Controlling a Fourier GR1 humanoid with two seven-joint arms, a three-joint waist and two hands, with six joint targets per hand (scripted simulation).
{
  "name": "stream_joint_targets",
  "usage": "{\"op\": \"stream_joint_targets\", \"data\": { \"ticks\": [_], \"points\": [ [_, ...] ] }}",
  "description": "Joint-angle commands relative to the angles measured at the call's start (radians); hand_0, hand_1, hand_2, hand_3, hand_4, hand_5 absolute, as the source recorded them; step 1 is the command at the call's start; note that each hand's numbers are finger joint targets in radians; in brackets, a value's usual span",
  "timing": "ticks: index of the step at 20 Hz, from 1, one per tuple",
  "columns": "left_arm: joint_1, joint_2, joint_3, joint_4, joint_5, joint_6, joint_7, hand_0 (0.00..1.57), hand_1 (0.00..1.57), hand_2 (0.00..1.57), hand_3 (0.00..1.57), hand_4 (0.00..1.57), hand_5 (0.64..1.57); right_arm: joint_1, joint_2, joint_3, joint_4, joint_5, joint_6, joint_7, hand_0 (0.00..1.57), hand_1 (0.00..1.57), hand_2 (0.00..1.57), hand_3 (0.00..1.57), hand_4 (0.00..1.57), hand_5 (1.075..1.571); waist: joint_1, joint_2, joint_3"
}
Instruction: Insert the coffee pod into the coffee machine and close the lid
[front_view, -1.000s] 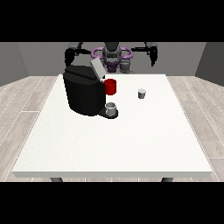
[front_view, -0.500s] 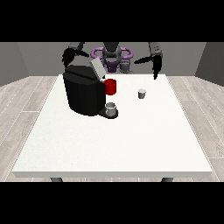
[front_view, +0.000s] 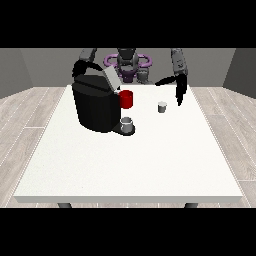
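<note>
- Reaching seems to be the step in hand: the robot hand at the view's right (front_view: 180, 93) hangs over the far right part of the tabletop (front_view: 130, 160), fingers pointing down and looking fairly straight, holding nothing.
- The coffee pod (front_view: 162, 107) is the small grey cup-shaped thing standing upright on the tabletop, just beside that robot hand and a bit toward the middle. As far as I can see they're not touching.
- The coffee machine (front_view: 96, 106) is the big black block on the left half of the tabletop. Its lid (front_view: 111, 78) is tilted up, so it's open and ready for the pod.
- There's a red part (front_view: 126, 99) on the machine's right side and a small grey cup (front_view: 127, 123) sitting on its drip base in front.
- The robot hand at the view's left (front_view: 80, 66) is up behind the machine's top corner. I can't tell how it's set; it's dark against a dark machine.
- My guess at progress: early. The pod isn't picked up, nothing is inserted, and the lid is still up.
- The next move calls for shifting the right-side hand over the pod, lowering it and closing round it, then carrying it across to the opening under the lid.
- The pod's small, so lining up matters or it could tip.
</note>
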Motion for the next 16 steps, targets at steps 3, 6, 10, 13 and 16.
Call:
{"op": "stream_joint_targets", "data": {
  "ticks": [3,6,10,13,16],
  "points": [
    [-0.065,0.002,-0.035,0.118,-0.075,-0.003,0.031,0.00,0.00,0.00,0.00,0.00,1.571,-0.030,0.008,0.012,0.039,0.024,-0.027,0.050,0.00,0.00,0.00,0.00,0.34,1.571,0.014,-0.019,0.0000],
    [-0.033,-0.047,-0.089,0.153,-0.155,0.067,-0.044,0.00,0.00,0.11,0.00,0.00,1.571,-0.026,-0.001,-0.005,0.063,0.034,-0.033,0.033,0.00,0.00,0.00,0.00,0.40,1.571,0.011,-0.006,-0.0001],
    [-0.092,-0.014,-0.069,0.230,-0.182,0.060,-0.068,0.10,0.10,0.50,0.00,0.00,1.571,-0.085,-0.010,-0.017,0.097,0.044,-0.053,0.077,0.00,0.00,0.00,0.00,0.37,1.571,0.025,0.009,-0.0001],
    [-0.146,0.059,-0.009,0.293,-0.160,0.021,-0.069,0.65,0.65,0.72,0.35,0.00,1.571,-0.091,-0.038,-0.016,0.089,0.034,-0.013,0.076,0.00,0.00,0.00,0.00,0.43,1.571,-0.003,0.038,-0.0004],
    [-0.128,0.055,-0.030,0.333,-0.208,0.053,-0.080,0.76,0.76,0.82,0.51,0.00,1.571,-0.060,-0.031,-0.005,0.098,0.040,-0.017,0.084,0.00,0.00,0.00,0.00,0.42,1.571,-0.017,0.024,-0.0004]
  ]
}}
